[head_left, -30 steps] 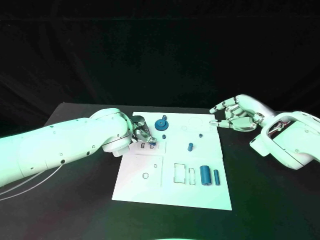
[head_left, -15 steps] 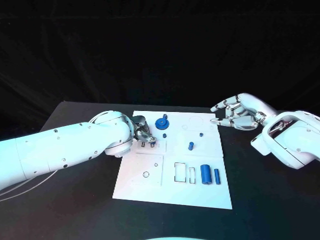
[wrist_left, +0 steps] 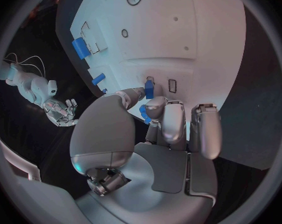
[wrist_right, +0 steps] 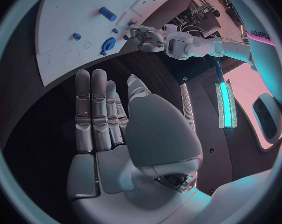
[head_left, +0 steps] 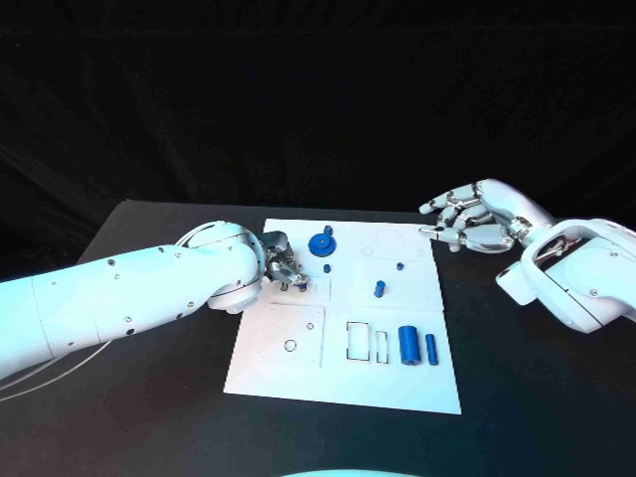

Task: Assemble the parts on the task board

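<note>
Pinching a small blue part (wrist_left: 149, 90) between its fingertips, the left hand (head_left: 287, 264) hovers low over the task board (head_left: 297, 370), close beside two small rectangular slots (wrist_left: 161, 83) near the board's left edge. I judge the part is held there so it can be seated in one of them. Its long axis appears to run roughly down toward the board, one end at the near slot, though the fingers hide its other end. Two blue bars (head_left: 418, 349) lie side by side toward the board's near right corner, long axes running near to far, with a round blue piece (head_left: 321, 245) toward its far edge. Beyond the board's far right corner the right hand (head_left: 470, 220) floats over the tabletop (head_left: 146, 397), fingers loosely spread, holding nothing, seemingly parked clear.
</note>
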You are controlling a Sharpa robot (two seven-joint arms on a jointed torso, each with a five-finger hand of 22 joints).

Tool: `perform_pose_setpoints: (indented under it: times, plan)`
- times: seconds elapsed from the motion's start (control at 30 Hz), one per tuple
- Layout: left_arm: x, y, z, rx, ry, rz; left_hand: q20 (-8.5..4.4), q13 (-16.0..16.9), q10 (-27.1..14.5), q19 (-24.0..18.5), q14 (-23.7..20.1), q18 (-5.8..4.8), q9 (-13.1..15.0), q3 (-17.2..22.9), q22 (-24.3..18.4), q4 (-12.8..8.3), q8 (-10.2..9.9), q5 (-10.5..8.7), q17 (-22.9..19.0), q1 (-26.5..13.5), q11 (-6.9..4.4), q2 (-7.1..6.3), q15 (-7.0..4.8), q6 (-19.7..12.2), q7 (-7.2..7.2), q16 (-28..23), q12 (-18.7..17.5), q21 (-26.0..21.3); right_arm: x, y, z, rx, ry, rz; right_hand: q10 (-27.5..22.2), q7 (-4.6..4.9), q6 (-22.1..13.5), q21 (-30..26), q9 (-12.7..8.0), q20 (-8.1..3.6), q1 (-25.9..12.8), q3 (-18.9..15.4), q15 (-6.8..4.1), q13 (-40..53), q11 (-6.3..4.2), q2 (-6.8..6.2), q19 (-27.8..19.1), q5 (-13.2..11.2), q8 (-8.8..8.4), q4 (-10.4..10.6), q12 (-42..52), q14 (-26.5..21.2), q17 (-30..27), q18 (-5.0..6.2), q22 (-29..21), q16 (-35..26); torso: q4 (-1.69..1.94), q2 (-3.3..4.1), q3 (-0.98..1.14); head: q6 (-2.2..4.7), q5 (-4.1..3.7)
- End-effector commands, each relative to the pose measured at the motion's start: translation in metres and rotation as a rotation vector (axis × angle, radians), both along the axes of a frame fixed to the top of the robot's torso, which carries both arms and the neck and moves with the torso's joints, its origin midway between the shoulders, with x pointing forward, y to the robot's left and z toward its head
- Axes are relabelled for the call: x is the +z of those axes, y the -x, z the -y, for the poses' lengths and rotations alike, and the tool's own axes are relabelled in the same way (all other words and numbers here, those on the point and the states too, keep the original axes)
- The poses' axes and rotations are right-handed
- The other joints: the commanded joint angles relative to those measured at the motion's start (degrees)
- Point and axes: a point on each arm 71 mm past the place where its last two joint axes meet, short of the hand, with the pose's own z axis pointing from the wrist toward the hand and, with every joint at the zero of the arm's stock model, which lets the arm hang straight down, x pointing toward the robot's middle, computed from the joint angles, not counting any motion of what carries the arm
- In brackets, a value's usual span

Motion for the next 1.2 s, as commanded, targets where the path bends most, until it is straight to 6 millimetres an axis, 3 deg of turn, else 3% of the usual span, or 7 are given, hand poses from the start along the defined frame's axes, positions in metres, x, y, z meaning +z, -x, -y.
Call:
perform_pose_setpoints:
  times: [0.03, 0.17, 0.33, 0.47, 0.7, 1.2]
  plan:
    - [-0.0027, 0.0005, 0.0001, -0.018, -0.026, -0.019, -0.12, -0.1, -0.3, 0.3, 1.0, -0.52, 0.0, 11.5, 3.8, -11.0, 0.3, -0.04, 0.1, -0.1, -0.09, 0.59, -0.45, 0.2, -0.64, -0.2, -0.3, 0.3, 0.0006, -0.0008, 0.0012, -0.011, -0.066, -0.019, 0.8, 0.58, 0.5, -3.2, -0.3, 0.57, 0.6, 0.5, 0.37, -4.6, 0.65, 0.06, -0.4, 0.4, -0.10, 0.1, -4.5, -0.5, -2.2, 0.60, -2.8, -5.1, -0.08, 0.01, 0.02, -0.12, 0.10]
    - [-0.0036, 0.0000, -0.0004, -0.019, -0.031, -0.025, -0.12, -0.2, -0.4, 0.3, 1.0, -0.51, 0.1, 11.5, 3.7, -11.1, 0.3, -0.15, 0.0, -0.2, -0.09, 0.60, -0.46, 0.2, -0.64, -0.2, -0.4, 0.3, 0.0002, -0.0014, 0.0020, -0.014, -0.094, -0.037, 1.4, 1.25, 1.2, -8.4, -0.6, 1.85, 0.5, 0.9, 2.00, -10.9, 1.71, 0.12, -2.8, 0.6, -0.58, 0.0, -10.9, -3.7, -6.2, 0.49, -7.2, -12.9, -0.09, 0.00, 0.01, -0.18, 0.05]
    - [-0.0052, 0.0008, 0.0003, -0.030, -0.037, -0.041, -0.13, -0.3, -0.3, 0.3, 1.0, -0.52, 0.2, 11.5, 3.8, -11.3, 0.3, -0.42, 0.1, -0.3, -0.11, 0.34, -0.45, 0.0, -0.65, -0.2, -0.4, 0.3, -0.0010, -0.0027, 0.0034, -0.020, -0.133, -0.069, 1.6, 2.30, 1.2, -15.6, -1.3, 4.30, -0.2, 0.7, 4.24, -18.4, 3.21, 0.44, -5.6, 0.6, -2.01, -0.6, -17.4, -7.6, -13.0, 0.53, -14.3, -22.2, 0.01, 0.02, 0.04, -0.32, -0.08]
    - [-0.0069, 0.0029, 0.0019, -0.047, -0.039, -0.062, -0.12, -0.2, -0.1, 0.3, 1.0, -0.54, 0.2, 11.4, 3.8, -11.5, 0.4, -0.58, 0.1, -0.2, -0.12, 0.07, -0.45, 0.0, -0.66, -0.2, -0.3, 0.3, -0.0014, -0.0034, 0.0039, -0.024, -0.151, -0.082, 2.5, 2.59, 1.5, -19.6, -1.6, 5.16, -0.9, 0.3, 5.16, -23.1, 3.71, 0.81, -4.9, 0.7, -3.03, -1.6, -20.5, -7.7, -18.0, 0.90, -19.9, -26.3, -0.01, 0.00, 0.05, -0.39, -0.08]
    - [-0.0084, 0.0049, 0.0026, -0.061, -0.037, -0.083, -0.11, -0.1, 0.0, 0.4, 1.0, -0.57, 0.1, 11.2, 4.0, -11.8, 0.3, -0.68, 0.1, -0.1, -0.13, -0.14, -0.44, 0.1, -0.66, -0.2, -0.1, 0.3, -0.0018, -0.0043, 0.0048, -0.030, -0.168, -0.093, 3.9, 2.76, 1.8, -22.5, -1.7, 5.45, -1.9, -0.3, 5.33, -27.6, 3.92, 1.40, -2.6, 0.8, -4.11, -3.0, -22.5, -7.0, -23.5, 0.80, -26.0, -26.8, -0.07, 0.02, 0.03, -0.56, 0.01]
    - [-0.0079, 0.0039, 0.0016, -0.051, -0.034, -0.071, -0.10, -0.4, 0.1, 0.4, 1.0, -0.58, 0.0, 11.1, 4.0, -11.9, 0.3, -0.70, 0.1, 0.1, -0.15, -0.02, -0.45, 0.2, -0.68, -0.2, -0.3, 0.4, -0.0025, -0.0063, 0.0064, -0.040, -0.170, -0.097, 3.7, 3.11, 1.6, -23.5, -1.8, 5.77, -2.9, -0.9, 5.65, -29.6, 4.30, 1.67, -2.2, 0.9, -4.75, -3.6, -23.3, -7.5, -26.2, 0.71, -29.1, -26.9, -0.03, 0.02, 0.06, -0.87, 0.18]
